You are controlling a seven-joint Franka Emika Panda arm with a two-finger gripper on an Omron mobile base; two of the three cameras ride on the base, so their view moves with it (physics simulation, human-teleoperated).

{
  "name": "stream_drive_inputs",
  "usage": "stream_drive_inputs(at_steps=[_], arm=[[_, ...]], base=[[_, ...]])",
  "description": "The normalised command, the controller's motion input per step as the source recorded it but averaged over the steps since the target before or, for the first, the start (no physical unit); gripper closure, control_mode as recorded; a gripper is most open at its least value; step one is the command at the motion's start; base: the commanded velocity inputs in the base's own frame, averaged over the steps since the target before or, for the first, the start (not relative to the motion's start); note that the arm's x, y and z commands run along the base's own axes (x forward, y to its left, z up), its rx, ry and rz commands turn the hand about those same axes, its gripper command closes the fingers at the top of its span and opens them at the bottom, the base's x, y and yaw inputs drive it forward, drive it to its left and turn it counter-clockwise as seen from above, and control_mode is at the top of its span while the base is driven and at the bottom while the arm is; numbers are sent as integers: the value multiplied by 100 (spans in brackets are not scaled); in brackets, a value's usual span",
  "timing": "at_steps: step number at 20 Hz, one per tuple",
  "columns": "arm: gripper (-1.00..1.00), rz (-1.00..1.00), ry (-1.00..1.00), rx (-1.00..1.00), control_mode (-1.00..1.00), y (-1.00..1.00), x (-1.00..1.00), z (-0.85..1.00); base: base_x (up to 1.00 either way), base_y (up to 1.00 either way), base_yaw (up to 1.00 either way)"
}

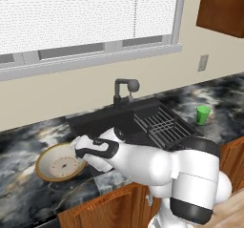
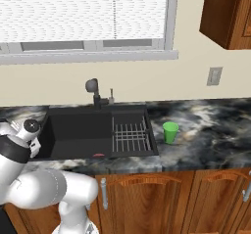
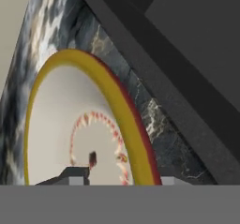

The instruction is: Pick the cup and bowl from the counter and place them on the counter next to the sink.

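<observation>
While the arm is stretched low to its left in the left base view, the gripper (image 1: pixel 80 148) is seen at the right rim of the bowl (image 1: pixel 59 163), which sits on the counter (image 1: pixel 19 148) just left of the sink (image 1: pixel 126 119); the cup (image 1: pixel 203 114) is stood to the sink's right, past the ribbed draining area (image 1: pixel 159 125). From the right base view, the cup (image 2: pixel 170 132) is shown upright just beside the basin, apparently placed already. Through the hand view, the bowl (image 3: pixel 70 124) is framed close, its rim passing between the fingertips (image 3: pixel 75 175), which are set apart astride it; whether the rim is pinched cannot be told.
</observation>
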Motion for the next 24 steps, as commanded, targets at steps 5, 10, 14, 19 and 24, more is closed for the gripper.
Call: stream_drive_inputs(at_steps=[5, 10, 14, 19, 24], arm=[[-100, 0, 12, -1, -100, -42, 22, 26], [-100, 0, 10, 0, -100, -73, 0, 65], [-100, 0, 9, 0, -100, -69, 0, 84], [-100, -4, 15, -10, -100, -69, 6, 65], [-100, -3, -1, -37, -100, -51, 5, 28]], base=[[0, 0, 0], [0, 0, 0], [0, 0, 0], [0, 0, 0], [0, 0, 0]])
